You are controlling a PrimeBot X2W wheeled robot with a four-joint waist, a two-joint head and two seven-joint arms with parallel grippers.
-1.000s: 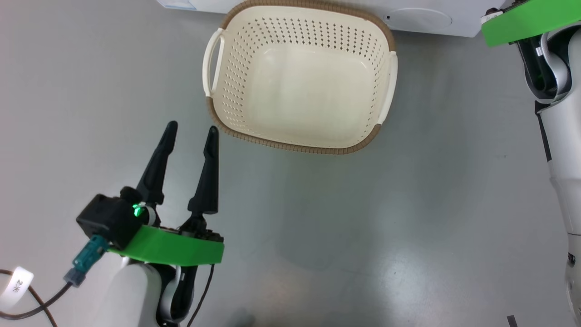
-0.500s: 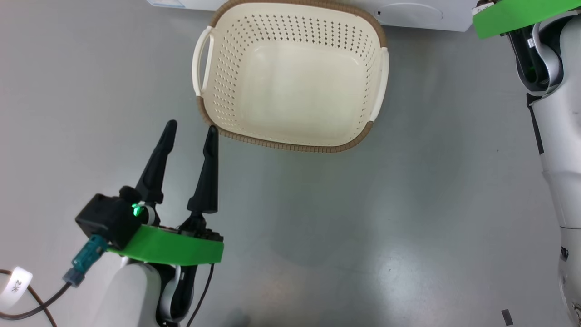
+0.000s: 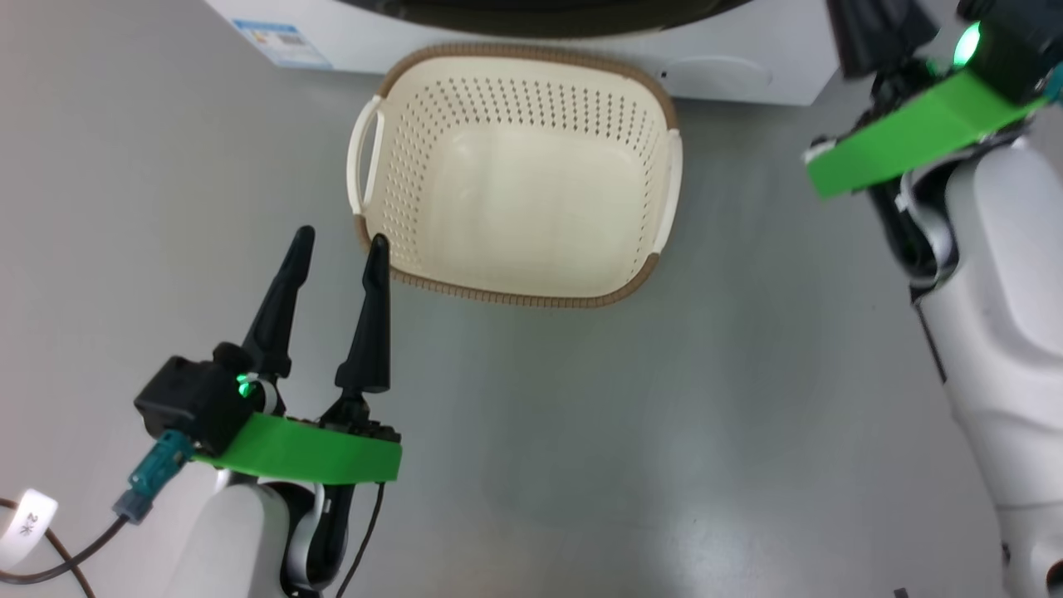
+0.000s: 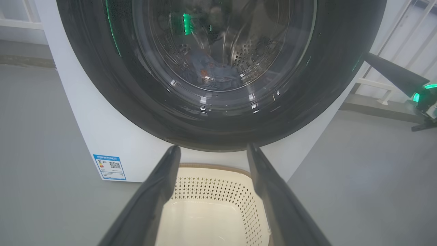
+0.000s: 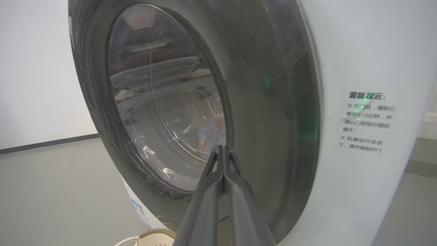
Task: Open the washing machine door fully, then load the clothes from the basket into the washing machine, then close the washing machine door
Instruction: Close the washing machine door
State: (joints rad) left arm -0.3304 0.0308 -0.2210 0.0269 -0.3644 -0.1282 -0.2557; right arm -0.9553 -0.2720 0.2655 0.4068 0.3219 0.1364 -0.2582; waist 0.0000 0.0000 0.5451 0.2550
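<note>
- Head camera has tilted up over the past second, bringing the white front of the washing machine point(image 4: 102, 136) into the top of its view.
- Washing machine door point(image 4: 143, 102), with a wide glossy black rim and bulging clear glass, lies flush against the front.
- Light-blue clothes point(image 4: 208, 73) flecked with orange lie in the steel drum behind the glass.
- Cream perforated basket point(image 3: 515, 297) with a brown rim stands empty on the grey floor point(image 3: 581, 432), just before the machine.
- Left claw point(image 3: 341, 238) hovers by the basket's near corner, fingers apart and holding nothing.
- Right claw point(image 5: 222, 147), fingers pressed together, points at the door's glass.
</note>
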